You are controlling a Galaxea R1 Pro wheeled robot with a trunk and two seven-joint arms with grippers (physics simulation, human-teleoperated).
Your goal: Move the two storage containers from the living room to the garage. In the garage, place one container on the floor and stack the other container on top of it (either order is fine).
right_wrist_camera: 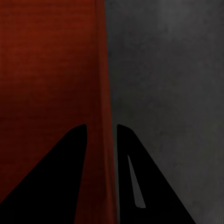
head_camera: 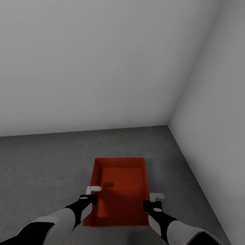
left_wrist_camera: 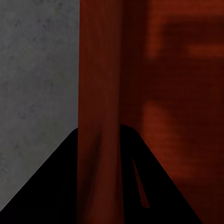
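**Head view.** Item: red-orange rectangular open-top ribbed storage container (head_camera: 119, 190), at 6 o'clock of the frame, low over the dark grey speckled concrete floor (head_camera: 41, 166) of the garage, close to the corner where two plain white-grey walls (head_camera: 102, 61) meet at about 2 o'clock. A second edge line along its near base suggests another bin nested beneath, though this cannot be confirmed. Whether it rests on the floor or hangs just above it cannot be told. The left gripper (head_camera: 91, 194) sits at the container's 9 o'clock wall, the right gripper (head_camera: 154, 201) at its 3 o'clock wall. Judgement: opposite long walls are taken so the load stays level and does not swing.

**Left wrist view.** Item: the container's side wall (left_wrist_camera: 100, 93) runs straight between the two dark fingers (left_wrist_camera: 51, 186); ribbed interior on one side, concrete on the other. The jaws stand narrow, one finger on each face of the wall, closed upon it. Judgement: pinching the thin rim is the only hold a wide bin allows.

**Right wrist view.** Item: the opposite wall (right_wrist_camera: 102, 93) passes between this arm's fingers (right_wrist_camera: 51, 186) likewise; jaws narrow, clamping the wall, with floor just beyond.
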